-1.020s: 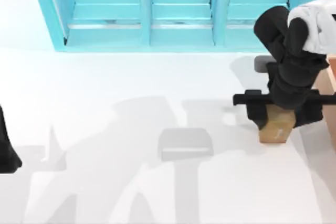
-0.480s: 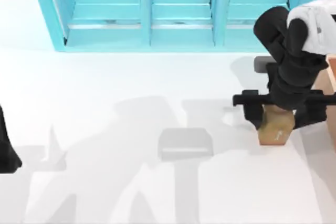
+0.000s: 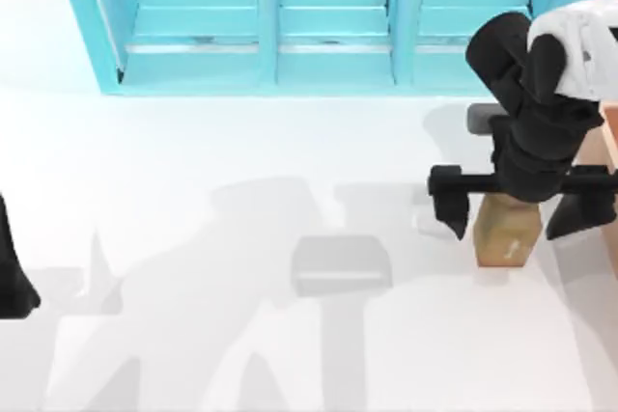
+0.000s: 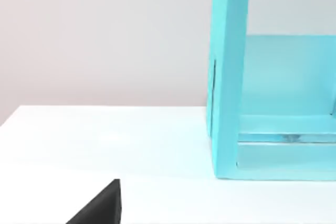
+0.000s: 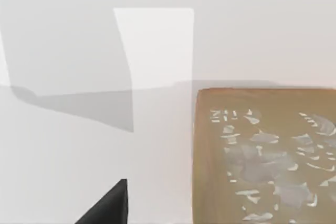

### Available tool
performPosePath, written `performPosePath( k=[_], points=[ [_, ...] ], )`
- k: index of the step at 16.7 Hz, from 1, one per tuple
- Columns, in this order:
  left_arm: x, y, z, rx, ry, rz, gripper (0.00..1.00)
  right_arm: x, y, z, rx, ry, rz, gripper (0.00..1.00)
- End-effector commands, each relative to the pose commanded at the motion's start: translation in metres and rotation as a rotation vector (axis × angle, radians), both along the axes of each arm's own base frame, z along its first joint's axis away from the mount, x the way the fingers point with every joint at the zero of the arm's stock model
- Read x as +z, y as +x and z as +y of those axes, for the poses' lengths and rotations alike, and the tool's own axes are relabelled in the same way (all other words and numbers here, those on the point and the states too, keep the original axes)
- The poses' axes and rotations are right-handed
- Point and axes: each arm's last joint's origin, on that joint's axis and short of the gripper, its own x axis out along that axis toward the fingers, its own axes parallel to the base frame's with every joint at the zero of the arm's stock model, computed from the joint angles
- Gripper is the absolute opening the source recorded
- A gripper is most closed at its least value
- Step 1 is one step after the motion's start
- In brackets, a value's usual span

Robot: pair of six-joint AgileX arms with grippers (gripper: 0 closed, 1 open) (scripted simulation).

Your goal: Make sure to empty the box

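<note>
A small brown block with white marks stands on the white table at the right. My right gripper hangs over it, open, one finger on each side and apart from it. One black right fingertip shows beside the block in the right wrist view. The box is a tan wooden wall at the top view's right edge, partly hidden by my right arm; its inside is out of view. My left arm is parked at the left edge, with one fingertip in its wrist view.
A big turquoise shelf unit runs along the back of the table, and its end wall rises ahead of the left wrist. White tabletop lies between the two arms.
My right gripper has opened: its fingers spread away from the brown block, which now rests on the table. The left arm has not moved.
</note>
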Motion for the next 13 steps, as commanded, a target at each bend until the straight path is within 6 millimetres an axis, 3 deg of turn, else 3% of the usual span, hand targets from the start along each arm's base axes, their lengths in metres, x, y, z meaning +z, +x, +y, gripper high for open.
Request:
performPosePath(
  k=[5,13],
  points=[
    [0.0,0.0,0.0,0.0,0.0,0.0,1.0,0.01,0.002,0.001,0.001,0.0,0.0,1.0],
    [0.0,0.0,0.0,0.0,0.0,0.0,1.0,0.079,0.0,0.0,-0.001,0.0,0.0,1.0]
  ],
)
